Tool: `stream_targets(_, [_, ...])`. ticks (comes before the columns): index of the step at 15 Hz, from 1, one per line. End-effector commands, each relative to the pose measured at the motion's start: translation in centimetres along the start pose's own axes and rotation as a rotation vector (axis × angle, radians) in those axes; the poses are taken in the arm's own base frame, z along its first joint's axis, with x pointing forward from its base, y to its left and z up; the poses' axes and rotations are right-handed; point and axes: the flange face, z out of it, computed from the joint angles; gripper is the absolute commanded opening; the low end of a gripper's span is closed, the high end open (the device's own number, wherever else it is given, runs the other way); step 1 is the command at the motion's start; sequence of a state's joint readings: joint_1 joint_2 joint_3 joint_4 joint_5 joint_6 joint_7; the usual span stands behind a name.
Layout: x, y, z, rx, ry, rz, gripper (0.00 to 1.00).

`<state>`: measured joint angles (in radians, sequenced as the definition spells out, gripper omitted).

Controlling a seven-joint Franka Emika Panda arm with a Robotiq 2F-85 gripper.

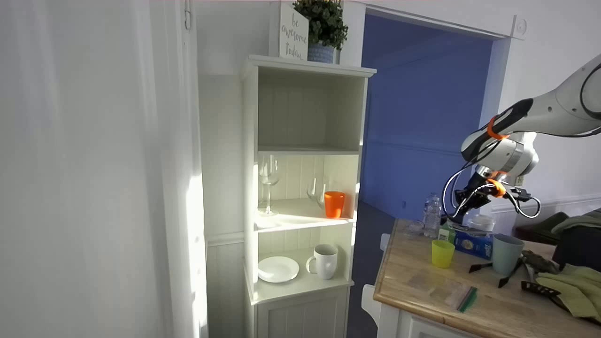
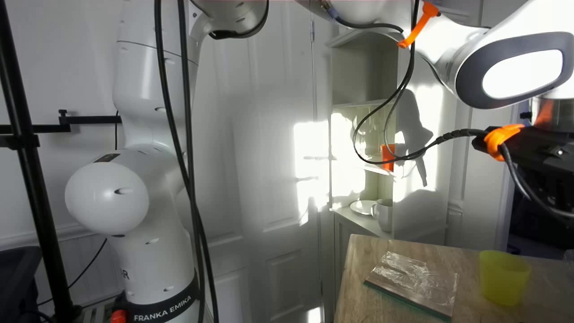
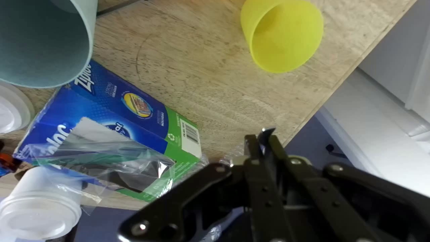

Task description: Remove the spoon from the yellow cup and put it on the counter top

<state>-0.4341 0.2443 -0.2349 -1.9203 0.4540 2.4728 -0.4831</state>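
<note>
In the wrist view, the black two-fingered gripper (image 3: pixel 263 138) comes in from the lower right, its fingertips drawn almost together; in the narrow gap they pinch what appears to be the silver metal spoon (image 3: pixel 265 133), of which only a slim shiny end shows. The small yellow plastic cup (image 3: pixel 285 37) stands at the upper right of the frame on the light brown wooden counter top (image 3: pixel 215 94), apart from the fingertips, its plain inside in sight. A blue and green cardboard Ziploc box (image 3: pixel 147 111) lies left of centre, a clear plastic bag (image 3: pixel 111 154) draped over it; a pale grey-green cup (image 3: pixel 43 43) fills the upper left corner and a white lidded tub (image 3: pixel 40 208) the lower left. In an exterior view, the gripper hangs at the right of the frame, near a clear plastic bottle (image 1: pixel 432 218); its fingertips are too small to read there. The yellow cup is upright at lower right, in front of the box, with a flat green-edged zip bag (image 1: pixel 462 296) below it. In an exterior view, the gripper's black body shows at the right edge, fingertips indistinct; the yellow cup stands at lower right, beside the flat bag, and a black cable (image 2: pixel 462 133) crosses before the white cabinet (image 2: pixel 421 220).
</note>
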Motion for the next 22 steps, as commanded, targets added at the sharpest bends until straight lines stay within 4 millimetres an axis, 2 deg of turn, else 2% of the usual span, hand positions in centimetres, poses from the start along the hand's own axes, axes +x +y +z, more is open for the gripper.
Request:
stream_targets(1, [-2.2, 1.6, 1.8, -0.015, 0.101, 0.031, 0.02])
stream_targets(5, [-4.9, 2.0, 4.1, -0.001, 0.104, 0.032, 0.02])
stream_targets(8, [-6.8, 2.4, 5.9, 0.005, 0.026, 0.005, 0.02])
stream_targets(9, [-5.7, 2.0, 5.5, 0.002, 0.053, 0.014, 0.02])
stream_targets(10, [-6.1, 2.0, 5.9, 0.002, 0.043, 0.015, 0.09])
stream_targets(15, [-5.9, 2.0, 5.9, 0.002, 0.045, 0.014, 0.09])
stream_targets(16, [-5.9, 2.0, 5.9, 0.002, 0.045, 0.014, 0.02])
stream_targets(17, [-6.0, 2.0, 6.2, -0.005, 0.077, 0.023, 0.02])
stream_targets(22, [-8.3, 3.0, 8.8, -0.025, 0.097, 0.075, 0.02])
